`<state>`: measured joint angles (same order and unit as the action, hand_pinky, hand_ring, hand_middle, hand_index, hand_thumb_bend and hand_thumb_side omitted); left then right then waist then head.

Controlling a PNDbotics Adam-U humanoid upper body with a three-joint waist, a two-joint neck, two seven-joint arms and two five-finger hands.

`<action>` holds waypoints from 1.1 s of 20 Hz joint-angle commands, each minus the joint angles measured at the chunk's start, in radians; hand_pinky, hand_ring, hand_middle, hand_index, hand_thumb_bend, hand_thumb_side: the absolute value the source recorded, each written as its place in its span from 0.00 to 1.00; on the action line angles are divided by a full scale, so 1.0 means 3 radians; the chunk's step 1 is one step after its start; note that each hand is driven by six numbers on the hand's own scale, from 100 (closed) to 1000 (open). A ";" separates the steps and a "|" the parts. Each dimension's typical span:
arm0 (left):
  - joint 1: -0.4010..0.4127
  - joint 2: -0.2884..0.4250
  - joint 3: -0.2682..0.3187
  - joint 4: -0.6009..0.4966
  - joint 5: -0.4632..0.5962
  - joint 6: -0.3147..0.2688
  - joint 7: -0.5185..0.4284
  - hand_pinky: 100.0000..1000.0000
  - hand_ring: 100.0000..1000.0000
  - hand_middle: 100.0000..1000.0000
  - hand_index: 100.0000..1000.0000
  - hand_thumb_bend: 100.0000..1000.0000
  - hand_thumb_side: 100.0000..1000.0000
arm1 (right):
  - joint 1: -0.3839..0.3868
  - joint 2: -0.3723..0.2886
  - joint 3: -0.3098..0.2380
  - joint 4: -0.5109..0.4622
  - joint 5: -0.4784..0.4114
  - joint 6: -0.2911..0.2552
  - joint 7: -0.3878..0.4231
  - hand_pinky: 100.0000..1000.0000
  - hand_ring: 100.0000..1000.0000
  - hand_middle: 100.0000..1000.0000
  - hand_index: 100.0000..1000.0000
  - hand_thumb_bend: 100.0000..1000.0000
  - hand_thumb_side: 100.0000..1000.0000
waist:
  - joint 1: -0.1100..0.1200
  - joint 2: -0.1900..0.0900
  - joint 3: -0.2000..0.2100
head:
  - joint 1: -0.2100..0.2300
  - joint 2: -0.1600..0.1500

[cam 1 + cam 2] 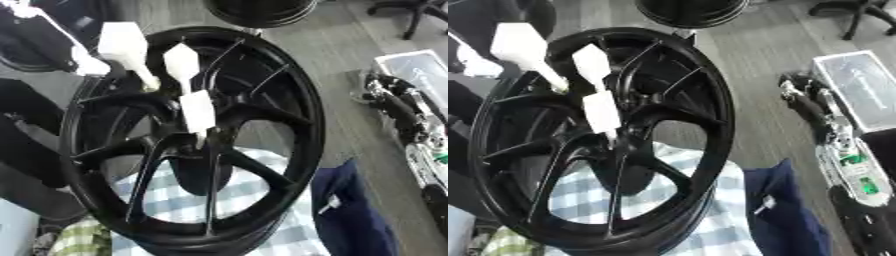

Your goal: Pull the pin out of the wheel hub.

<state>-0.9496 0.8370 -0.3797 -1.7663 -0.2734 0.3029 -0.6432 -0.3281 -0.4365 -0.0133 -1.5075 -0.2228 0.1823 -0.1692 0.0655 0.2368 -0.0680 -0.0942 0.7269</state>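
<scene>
A black spoked wheel [289, 100] stands tilted across the middle of both views. Three white pins show over the wheel: a wide-headed one [122, 45] at the upper left, a second [181, 62] beside it, and a third [198, 112] just above the hub centre. My left arm reaches in from the upper left, its white gripper holding the wide-headed pin. My right arm and hand [802, 95], black and silver, lie at the right edge, apart from the wheel.
A blue-and-white checked cloth [175, 200] lies under the wheel, with dark blue fabric [350, 215] to its right. A second black rim [262, 10] sits at the top, a chair base [420, 15] at the top right, and a clear box [859, 85] at the right on the grey floor.
</scene>
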 commanded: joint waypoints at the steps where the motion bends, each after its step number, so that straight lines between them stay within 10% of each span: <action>1: 0.0144 0.0360 0.0339 -0.0168 0.0109 0.0062 0.0184 0.67 0.54 0.50 0.36 0.42 0.03 | -0.0030 -0.0106 -0.0055 -0.0033 0.0017 -0.0013 -0.0022 0.81 0.72 0.67 0.77 0.08 0.42 | -0.0019 -0.0043 0.0019 | -0.0034 -0.0028; 9: 0.1173 0.0843 0.1052 -0.0324 0.0384 0.0147 0.0901 0.67 0.54 0.50 0.37 0.45 0.02 | -0.0049 -0.0114 -0.0077 -0.0045 0.0008 -0.0017 -0.0045 0.81 0.72 0.67 0.77 0.07 0.43 | -0.0047 -0.0012 0.0070 | -0.0068 -0.0056; 18: 0.1953 0.0854 0.1509 0.0068 0.0488 0.0117 0.1401 0.69 0.57 0.54 0.45 0.47 0.05 | -0.0048 -0.0121 -0.0107 -0.0051 0.0002 -0.0022 -0.0076 0.81 0.72 0.67 0.77 0.06 0.44 | -0.0065 0.0001 0.0102 | -0.0102 -0.0060; 22: 0.2113 0.0796 0.1588 0.0231 0.0466 0.0036 0.1285 0.74 0.68 0.68 0.75 0.58 0.26 | -0.0047 -0.0124 -0.0121 -0.0054 -0.0004 -0.0025 -0.0093 0.81 0.72 0.67 0.77 0.07 0.43 | -0.0067 0.0003 0.0112 | -0.0110 -0.0063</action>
<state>-0.3107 1.0514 0.0684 -1.7054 -0.1294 0.3216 -0.2501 -0.3334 -0.4434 -0.0376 -1.5080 -0.2228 0.1763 -0.1930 0.0461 0.2494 -0.0349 -0.1248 0.7188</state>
